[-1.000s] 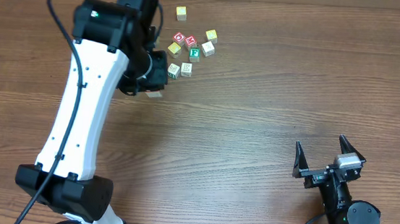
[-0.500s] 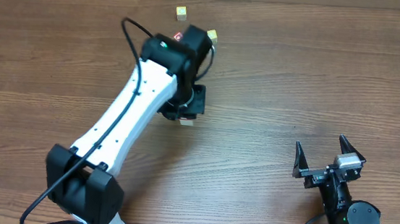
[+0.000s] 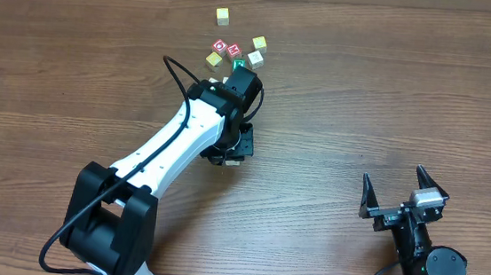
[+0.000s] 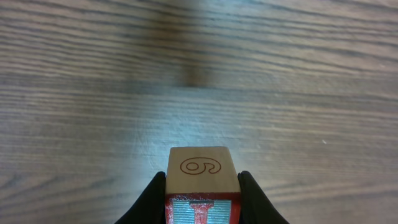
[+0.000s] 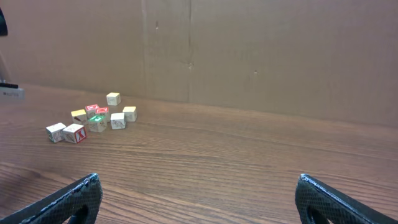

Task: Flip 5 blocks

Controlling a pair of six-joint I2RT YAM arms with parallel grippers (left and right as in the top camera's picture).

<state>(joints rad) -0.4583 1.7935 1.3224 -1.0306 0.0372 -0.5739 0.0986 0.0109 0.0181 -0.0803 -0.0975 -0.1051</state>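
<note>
The left gripper pinches one block between its two fingers, over the table. The block has a round number on top and red on its front. The other blocks sit bunched near the table's far edge. The right gripper is spread wide and holds nothing.

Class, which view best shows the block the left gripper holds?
Left wrist: the block sits close up between the left gripper's jaws, top mark clear. Overhead, the arm hides most of it. The right wrist view misses it.
</note>
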